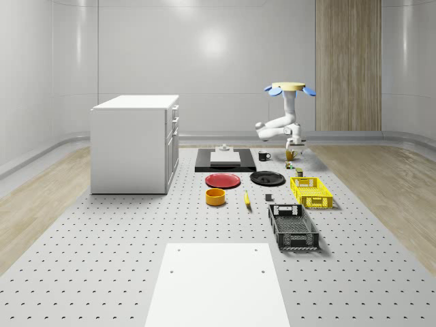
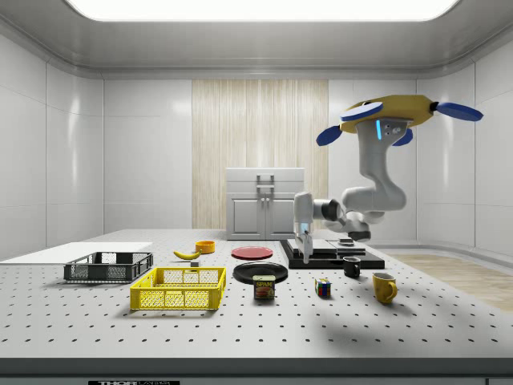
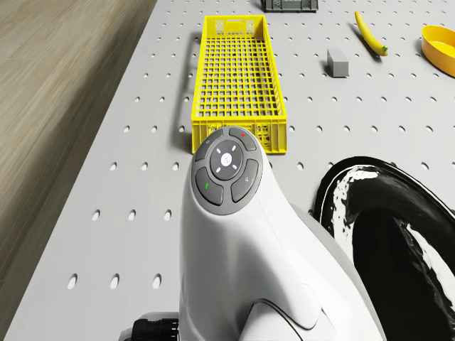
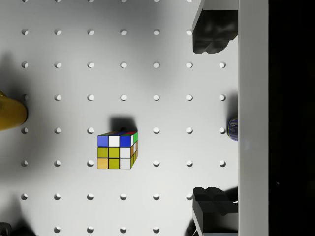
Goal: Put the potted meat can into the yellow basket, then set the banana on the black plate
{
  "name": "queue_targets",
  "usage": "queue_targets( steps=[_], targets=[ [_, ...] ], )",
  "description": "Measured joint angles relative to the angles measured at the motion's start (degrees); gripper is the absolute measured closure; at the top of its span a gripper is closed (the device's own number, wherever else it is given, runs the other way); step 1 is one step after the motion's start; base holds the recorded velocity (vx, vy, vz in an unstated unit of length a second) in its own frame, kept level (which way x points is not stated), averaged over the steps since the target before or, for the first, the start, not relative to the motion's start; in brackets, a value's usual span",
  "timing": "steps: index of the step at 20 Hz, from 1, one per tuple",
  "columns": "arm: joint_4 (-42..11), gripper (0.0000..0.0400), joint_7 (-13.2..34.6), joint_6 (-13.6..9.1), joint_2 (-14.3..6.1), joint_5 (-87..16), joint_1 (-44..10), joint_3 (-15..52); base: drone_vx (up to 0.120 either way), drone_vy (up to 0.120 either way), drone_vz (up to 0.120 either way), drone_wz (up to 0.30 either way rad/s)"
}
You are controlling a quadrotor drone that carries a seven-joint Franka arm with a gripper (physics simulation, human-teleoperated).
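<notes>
Potted meat can [image 2: 264, 287] stands upright on the perforated table [image 2: 240, 337] in the lower middle of the side view, just right of the yellow basket [image 2: 178, 289] and apart from it. To the can's right in that view come a colour cube [image 2: 322, 287] and then a yellow mug [image 2: 384, 287], all in the nearest row. Just behind the can lies the black plate [image 2: 260, 272]. At the left of the frame, behind the yellow basket, sits a black basket [image 2: 108, 267]. Farther back, left of centre, the banana [image 2: 187, 254] lies flat on the table beside an orange bowl [image 2: 205, 246], with a red plate [image 2: 252, 252] to their right.

Right of centre, the gripper [image 2: 302, 253] hangs pointing down, low over the table in front of a black slab [image 2: 325, 255]; a black mug [image 2: 351, 267] stands near the slab's front edge. In the wrist view the fingers [image 4: 211, 34] are spread wide with nothing between them, and the cube lies on the table below, off to one side of them.

The drone [image 2: 401, 116] hovers high in the upper right of the side view, above the table's right end, its arm [image 2: 377, 184] bending down and leftward to the gripper. Farthest back, a white cabinet [image 2: 264, 204] stands at the centre of the frame.
</notes>
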Motion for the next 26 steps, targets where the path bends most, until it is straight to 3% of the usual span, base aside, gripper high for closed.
queue_targets(
  steps=[6, 19, 26],
  targets=[
    [0.1, 0.0, 0.5, 1.5, -1.7, 0.9, -0.6, 0.5, 0.12, 0.0, -0.113, 0.0],
    [0.3, 0.0, 1.5, 4.6, -5.0, 2.5, -1.6, 1.4, 0.12, 0.0, -0.009, 0.0],
    [0.4, 0.0, 1.9, 6.1, -6.6, 3.3, -2.0, 1.8, 0.103, -0.051, -0.029, 0.0]
  ],
)
